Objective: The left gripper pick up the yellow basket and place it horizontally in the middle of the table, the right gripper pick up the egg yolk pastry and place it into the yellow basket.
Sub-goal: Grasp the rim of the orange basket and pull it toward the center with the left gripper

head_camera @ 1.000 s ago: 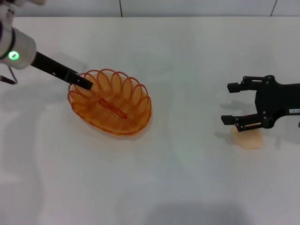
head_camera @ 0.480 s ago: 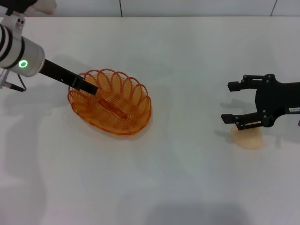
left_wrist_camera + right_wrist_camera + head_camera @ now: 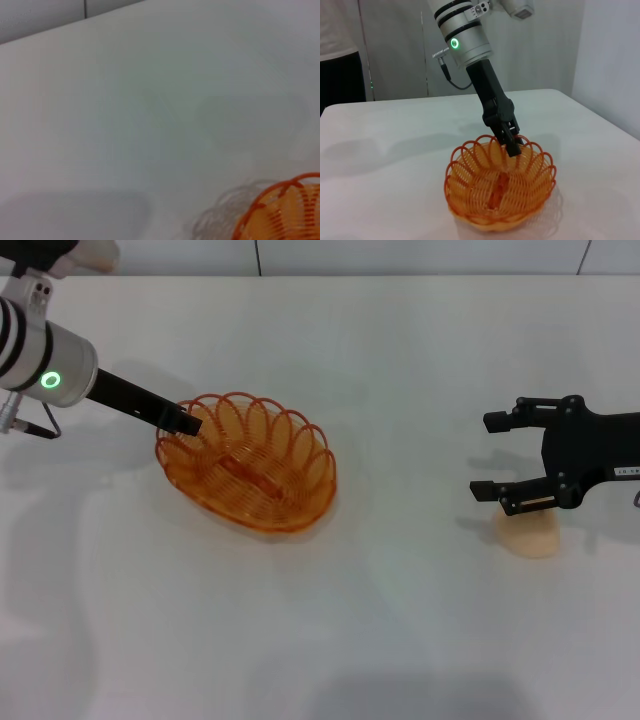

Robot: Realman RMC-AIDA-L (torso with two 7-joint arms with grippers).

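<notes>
**Q:** What's your yellow basket (image 3: 248, 476) looking like, and where is it?

**A:** It's more orange-amber than yellow: see-through, made of looped wire-like strands with a scalloped rim, oval. In your head view it sits left of center on the table (image 3: 400, 640), tilted a bit on the diagonal. The right wrist view shows it upright with an orange streak along the bottom inside.

**Q:** And your left gripper (image 3: 186, 423)?

**A:** It comes in from the upper left of the frame, fingers half open and closing on the basket's rim at the upper-left end. The right wrist view shows the tips right on the loops (image 3: 514, 148).

**Q:** The pastry?

**A:** Your egg yolk pastry (image 3: 528, 534) is a small pale cream dome at the right of the frame, well apart from the basket. Your right gripper (image 3: 484, 456) hangs over it, fingers spread wide, holding nothing.
</notes>
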